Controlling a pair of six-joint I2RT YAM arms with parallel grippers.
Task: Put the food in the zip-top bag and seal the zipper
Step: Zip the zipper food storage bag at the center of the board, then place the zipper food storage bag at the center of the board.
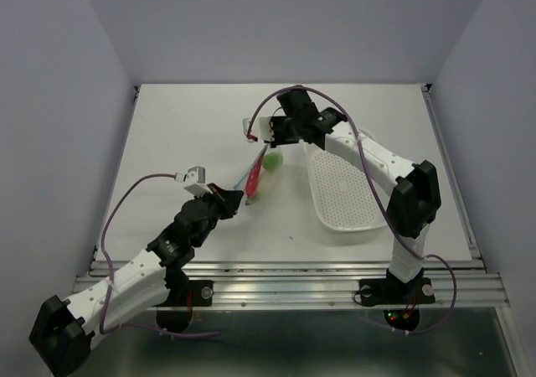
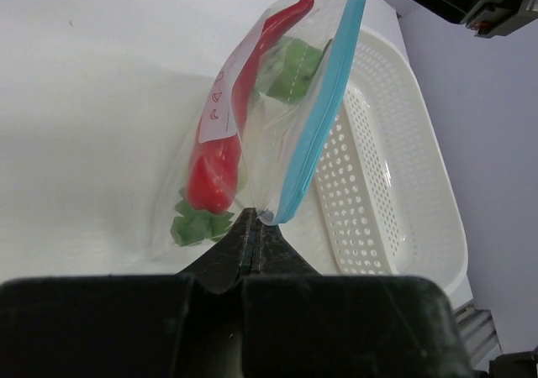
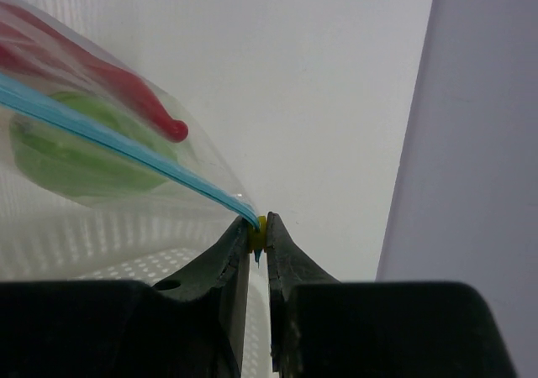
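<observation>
The zip-top bag [image 1: 262, 174] hangs stretched between my two grippers above the table. Inside it the left wrist view shows food: a red chili [image 2: 225, 147], a green piece [image 2: 290, 69] and green leaves [image 2: 200, 224]. The light blue zipper [image 2: 324, 109] runs along the bag's top edge. My left gripper [image 2: 256, 218] is shut on the bag's near corner at the zipper's end. My right gripper [image 3: 261, 231] is shut on a small yellow slider [image 3: 261, 227] at the zipper's [image 3: 109, 134] far end. The chili [image 3: 126, 92] and the green piece [image 3: 76, 155] show through the plastic.
A white perforated basket [image 1: 343, 193] lies on the table right of the bag, under the right arm. It also shows behind the bag in the left wrist view [image 2: 387, 193]. Grey walls close off the table on the left, back and right.
</observation>
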